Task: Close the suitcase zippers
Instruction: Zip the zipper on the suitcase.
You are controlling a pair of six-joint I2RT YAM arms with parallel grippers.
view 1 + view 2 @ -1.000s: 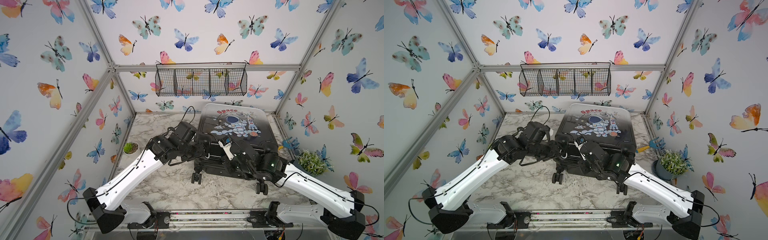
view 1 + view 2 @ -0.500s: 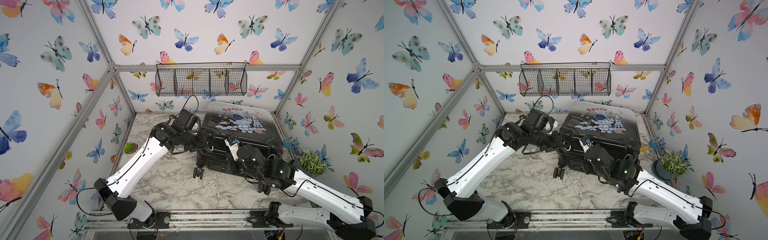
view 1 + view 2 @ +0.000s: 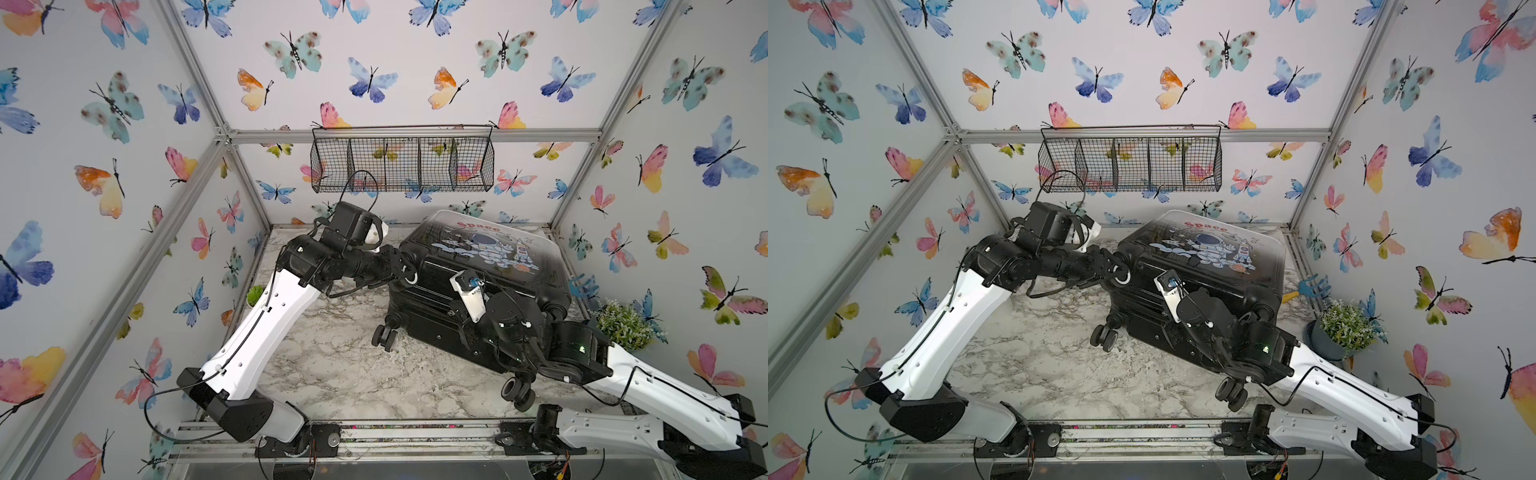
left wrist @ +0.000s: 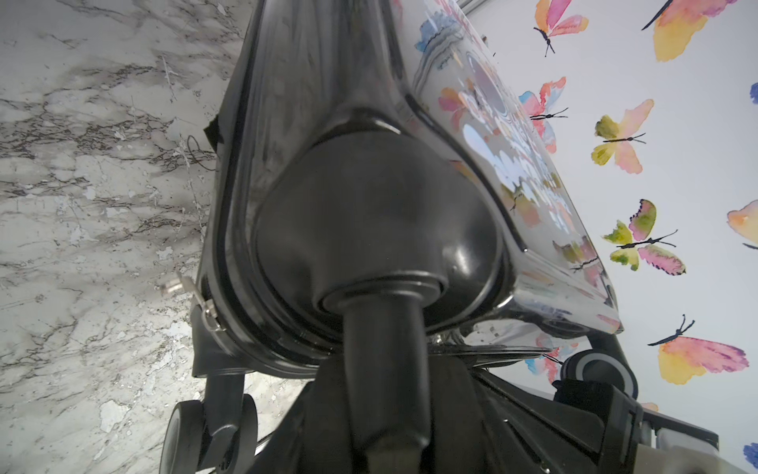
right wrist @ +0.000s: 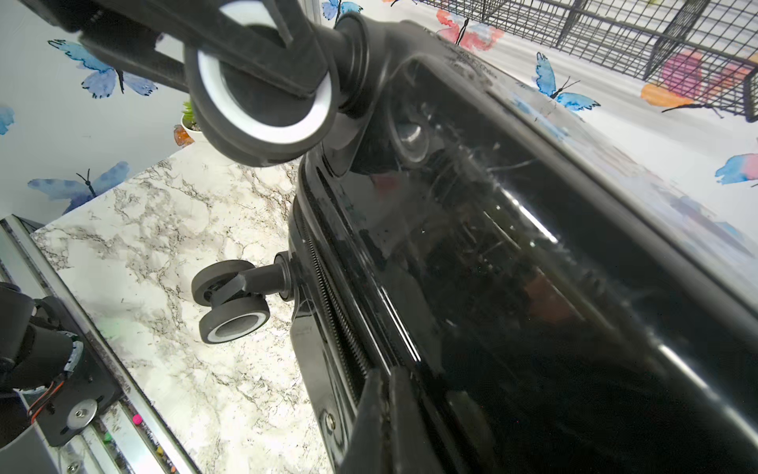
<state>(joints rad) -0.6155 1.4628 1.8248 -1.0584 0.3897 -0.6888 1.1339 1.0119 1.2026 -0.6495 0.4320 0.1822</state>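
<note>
Two arms are on one suitcase [image 3: 478, 266]. Nearest, the right arm [image 3: 648, 386] runs low from the near right corner, wrist bent against the case's near side wall. The right gripper [image 5: 387, 410] has its fingers pressed together, tips against the shell just beside the zipper track [image 5: 336, 312]. Possibly a pull is pinched there, but it's too dark to tell.

The case sits on the marble table [image 3: 332, 365], right of centre, astronaut print up. Its long axis runs near-left to far-right, wheel end toward the front rail and "Space" end toward the back wall.

The left arm [image 3: 266, 332] stretches in from the near left, forearm roughly level. The left gripper [image 3: 405, 276] is clamped on a white-rimmed wheel [image 5: 262, 98] at the printed shell's corner. A metal pull [image 4: 192, 295] dangles from the rim seam at the wheel end.

Farthest, a wire basket [image 3: 401, 160] hangs on the back wall.
</note>
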